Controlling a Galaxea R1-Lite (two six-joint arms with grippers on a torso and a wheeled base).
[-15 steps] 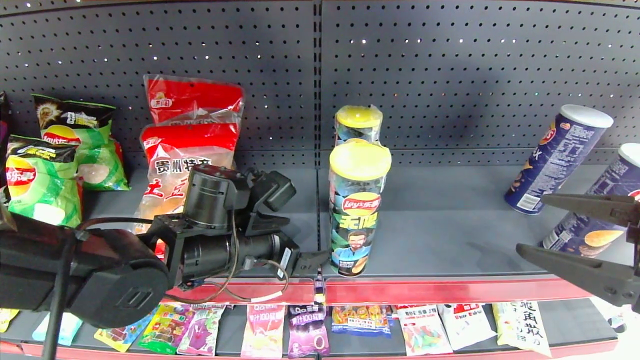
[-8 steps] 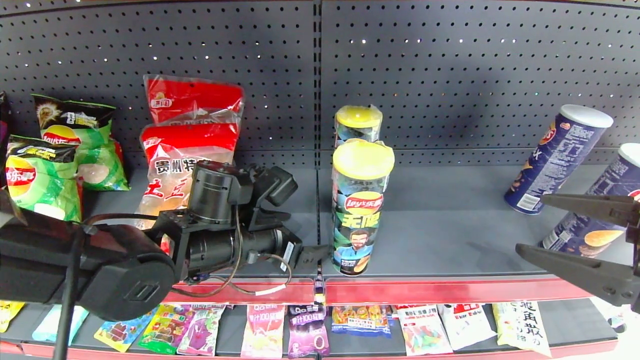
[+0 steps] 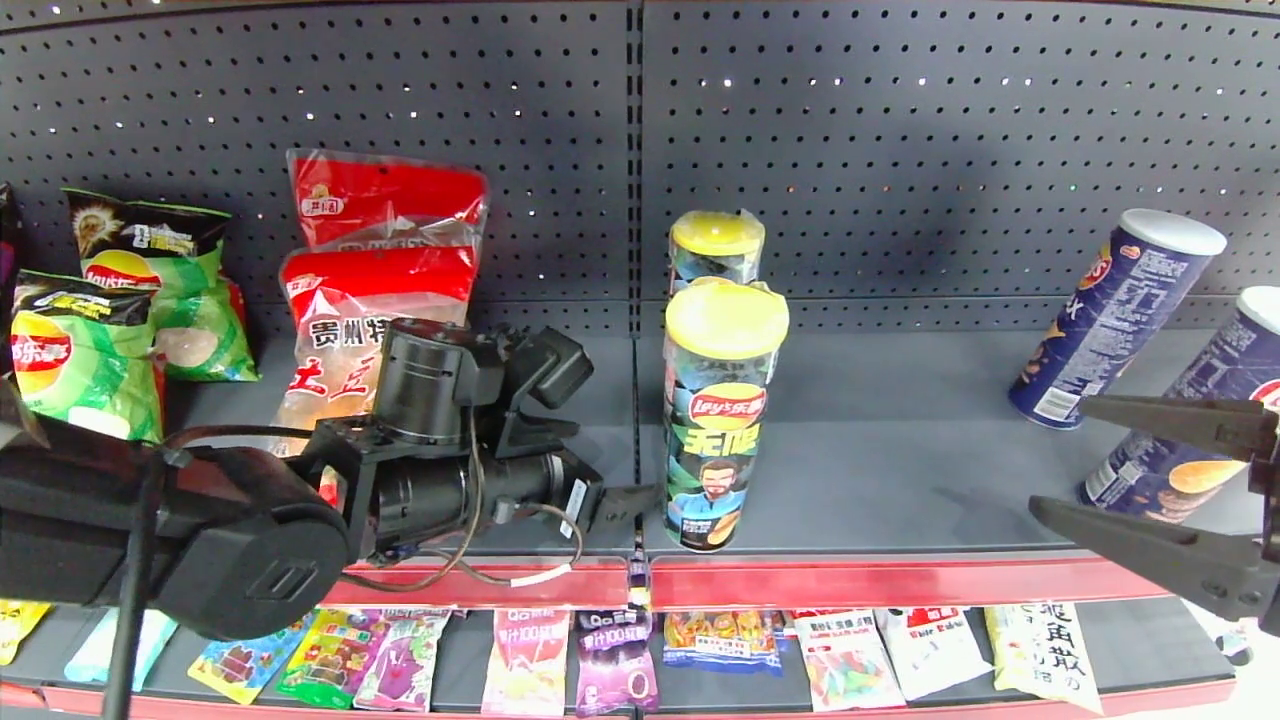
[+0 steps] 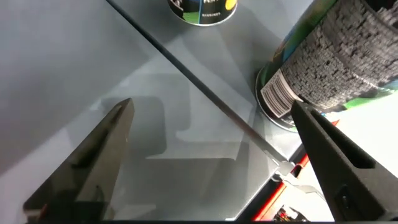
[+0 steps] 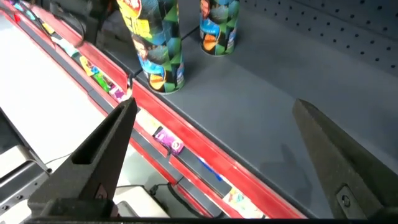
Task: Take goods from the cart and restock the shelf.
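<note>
Starting at the left, we see green crisp bags [image 3: 85,360] and red bags [image 3: 375,290] propped in rows toward the pegboard [image 3: 900,150]; that part looks stocked to us. The left gripper [image 4: 208,155] sits low at the front edge of the shelf [image 3: 900,470]. Its jaws are spread wide and grip nothing. The front can [image 3: 722,415] with the yellow lid stands upright just beside one finger, and we cannot tell whether they touch. A second yellow-lidded can [image 3: 716,245] stands behind it. We judge this can to be set down on the shelf, so the arm's next job is to back away.

Farther right, two blue tubes [image 3: 1115,315] stand upright. The right gripper [image 3: 1060,452] hangs in front of them with its jaws spread apart and nothing between them. We reckon the grey stretch between the cans and the tubes can take more goods, so the restocking is only partly done.

The shelf is smooth grey metal with a red front rail [image 3: 850,580]. Below it, small sweet packets [image 3: 620,660] line a lower shelf.
</note>
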